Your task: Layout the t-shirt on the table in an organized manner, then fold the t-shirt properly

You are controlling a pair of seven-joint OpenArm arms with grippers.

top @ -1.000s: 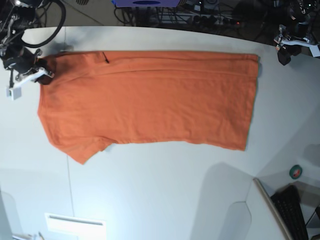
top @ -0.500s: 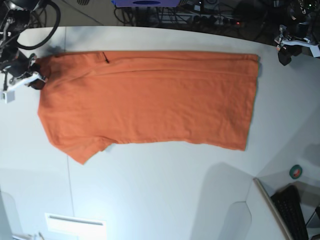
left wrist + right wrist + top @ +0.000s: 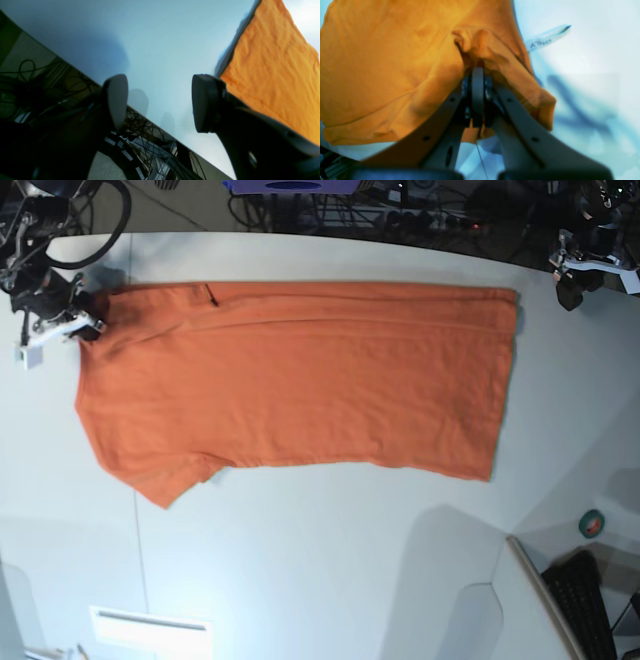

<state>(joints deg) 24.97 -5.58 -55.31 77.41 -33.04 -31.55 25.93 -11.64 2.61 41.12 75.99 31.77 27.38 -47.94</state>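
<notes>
One t-shirt (image 3: 300, 380) lies spread flat on the one table (image 3: 300, 580), folded lengthwise, its long upper edge running parallel to the table's far rim and its hem toward the base view's right. Two grippers are in view. The right gripper (image 3: 85, 320) sits at the shirt's collar-end corner, jaws clenched on a pinch of orange cloth, with a white label (image 3: 546, 38) trailing on the table beside it. The left gripper (image 3: 570, 288) hovers past the hem corner, released, its two pads (image 3: 117, 100) spread wide with nothing between them, near the table's far edge. Broad bare tabletop lies on the shirt's near side; a roll of tape (image 3: 593, 523) sits on the table at the right.
</notes>
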